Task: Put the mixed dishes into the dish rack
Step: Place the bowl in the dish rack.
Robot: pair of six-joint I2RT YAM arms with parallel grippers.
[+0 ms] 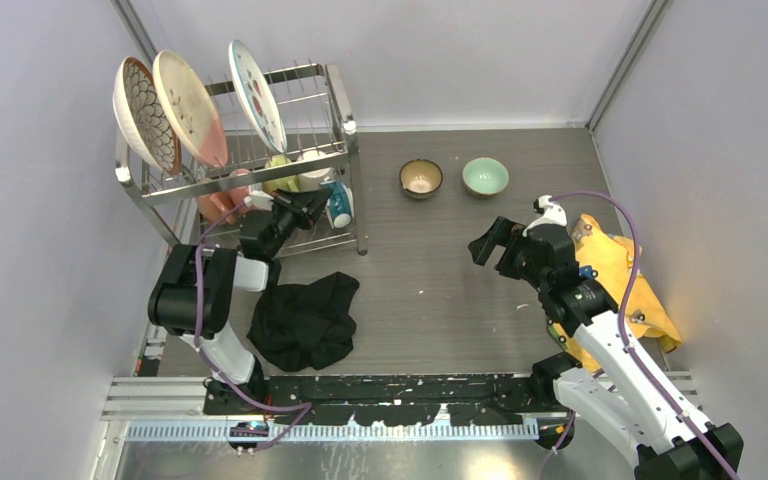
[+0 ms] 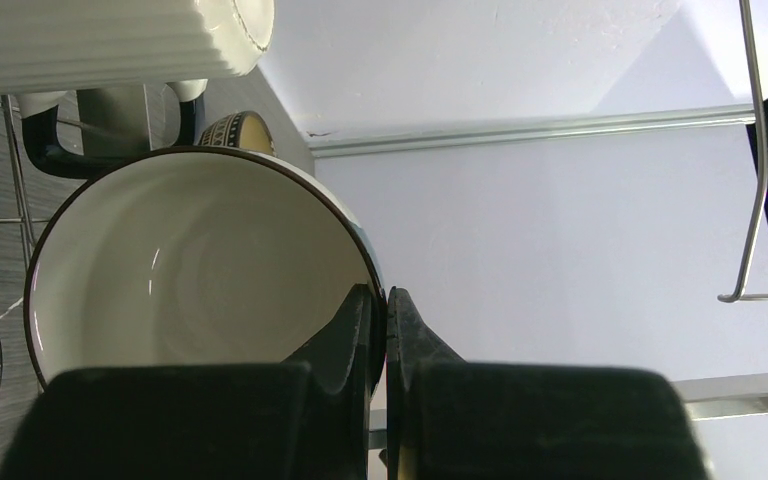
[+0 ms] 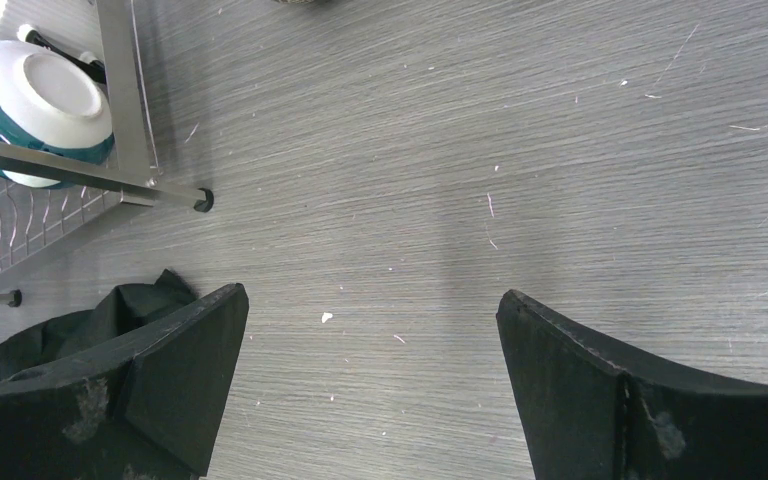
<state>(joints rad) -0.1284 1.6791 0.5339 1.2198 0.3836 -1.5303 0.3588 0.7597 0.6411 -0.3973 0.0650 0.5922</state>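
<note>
The dish rack [image 1: 343, 112] stands at the back left, with three patterned plates [image 1: 190, 105] upright on its top tier. Pink [image 1: 222, 195], yellow [image 1: 280, 172] and white [image 1: 312, 168] mugs sit on the lower tier. My left gripper [image 1: 318, 206] reaches into that tier, shut on the dark rim of the blue bowl [image 1: 341, 205]. In the left wrist view the fingers [image 2: 360, 325] pinch the rim of that bowl [image 2: 190, 270], one inside its white interior and one outside. The brown bowl [image 1: 421, 178] and mint-green bowl [image 1: 485, 176] rest on the table. My right gripper [image 1: 495, 245] hovers open over bare table [image 3: 370, 295].
A black cloth [image 1: 305, 318] lies in front of the rack and a yellow cloth [image 1: 620, 275] lies under the right arm. A ribbed white mug [image 2: 110, 40] is just above the held bowl. The rack's leg [image 3: 125, 90] and the blue bowl's underside [image 3: 35, 95] show left of the right gripper.
</note>
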